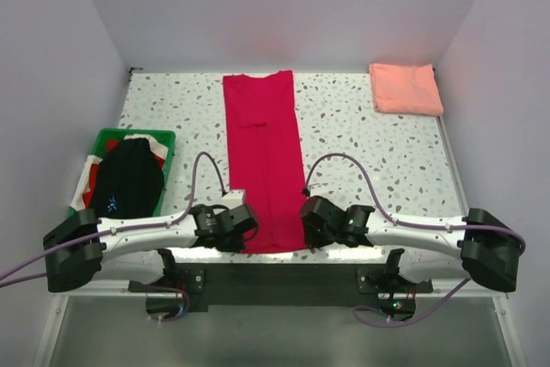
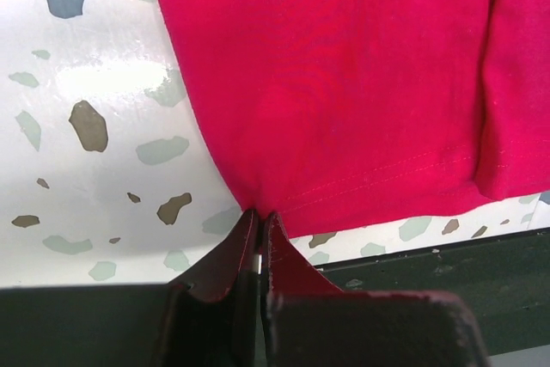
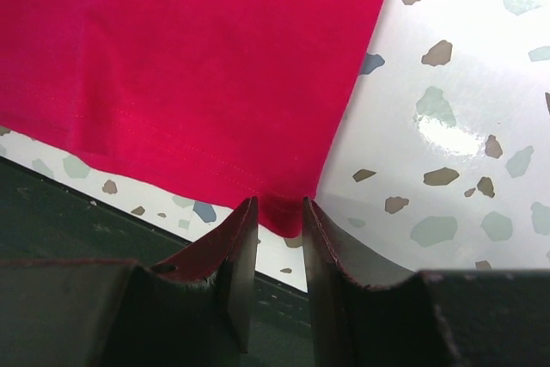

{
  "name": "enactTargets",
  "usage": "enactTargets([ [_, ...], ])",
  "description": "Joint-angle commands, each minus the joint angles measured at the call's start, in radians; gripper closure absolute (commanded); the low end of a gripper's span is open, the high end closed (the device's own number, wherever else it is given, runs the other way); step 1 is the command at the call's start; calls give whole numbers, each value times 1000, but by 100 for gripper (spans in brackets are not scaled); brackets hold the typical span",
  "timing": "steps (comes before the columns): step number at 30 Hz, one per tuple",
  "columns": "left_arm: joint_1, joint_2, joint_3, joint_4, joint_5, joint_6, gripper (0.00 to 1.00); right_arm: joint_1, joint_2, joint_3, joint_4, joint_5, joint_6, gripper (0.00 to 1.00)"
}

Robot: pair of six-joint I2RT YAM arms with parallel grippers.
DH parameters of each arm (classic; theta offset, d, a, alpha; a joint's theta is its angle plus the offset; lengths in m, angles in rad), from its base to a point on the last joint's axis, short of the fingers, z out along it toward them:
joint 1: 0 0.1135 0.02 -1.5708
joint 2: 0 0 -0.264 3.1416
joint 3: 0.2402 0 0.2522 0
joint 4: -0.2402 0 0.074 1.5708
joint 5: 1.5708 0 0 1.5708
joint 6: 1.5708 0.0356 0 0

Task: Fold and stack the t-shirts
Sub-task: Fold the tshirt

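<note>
my left pincer (image 2: 260,215) is clamped on a hem corner of the crimson t-shirt (image 2: 344,83), my right pincer (image 3: 279,205) part-open astride the other, presumably to lift the hem for folding.

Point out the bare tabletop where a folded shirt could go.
Widest bare patch: right of the red shirt, nearer than the pink shirt, beyond the right arm. A narrower strip lies between the red shirt and the crate. Crowded: the near edge, where it and the left arm meet the hem.
</note>
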Motion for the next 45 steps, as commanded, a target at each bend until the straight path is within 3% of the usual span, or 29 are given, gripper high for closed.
enactTargets([
  [1,-6,-39,-11,-17,-15,-31,100,7,12,-17,56,-13,18,69],
  [11,-6,-91,-58,-17,16,-63,100,5,47,-79,126,-69,63,76],
  [21,-6,-133,-83,-16,13,-108,100,5,-56,-93,-10,14,72,92],
  [26,-6,-174,-109,26,34,-106,100,5,-68,-102,-12,-1,78,92],
  [31,-6,-188,-117,38,56,-91,100,5,-73,-85,-1,-24,72,77],
  [34,-6,-212,-106,14,67,-100,82,4,-103,-68,-30,-23,77,62],
  [36,-4,-229,-100,-8,67,-115,76,4,-123,-67,-56,-7,87,55],
  [38,-6,-254,-97,-41,73,-149,68,5,-148,-71,-65,2,104,53],
  [45,-4,-275,-83,-111,58,-252,66,1,-139,-117,-15,-21,146,53],
])
